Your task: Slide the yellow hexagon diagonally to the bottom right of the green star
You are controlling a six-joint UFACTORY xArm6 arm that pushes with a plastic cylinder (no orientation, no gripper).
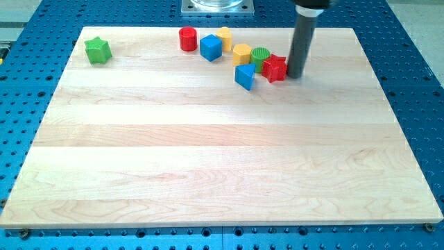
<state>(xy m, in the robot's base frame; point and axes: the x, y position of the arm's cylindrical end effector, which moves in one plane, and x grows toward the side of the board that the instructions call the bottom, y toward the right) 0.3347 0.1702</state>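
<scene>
Yellow hexagon [241, 53] sits hemmed among blocks near the board's [208, 173] top edge; my tip [295, 75], a jawless tool, touches the red star [275, 68].

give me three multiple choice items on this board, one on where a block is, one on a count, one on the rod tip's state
1. Where is the green star block?
A. the view's top left
B. the view's bottom right
C. the board's centre

2. How many blue blocks are there?
A. none
B. two
C. four

3. My tip is:
A. far from every block
B. right beside the red star block
C. resting on the green star block

Key: 1 A, it sits alone by the wooden board top left corner. 2 B, one blue cube and one blue block lower in the cluster. 3 B, the rod's end stands at the red star's right edge; contact can't be confirmed.
</scene>
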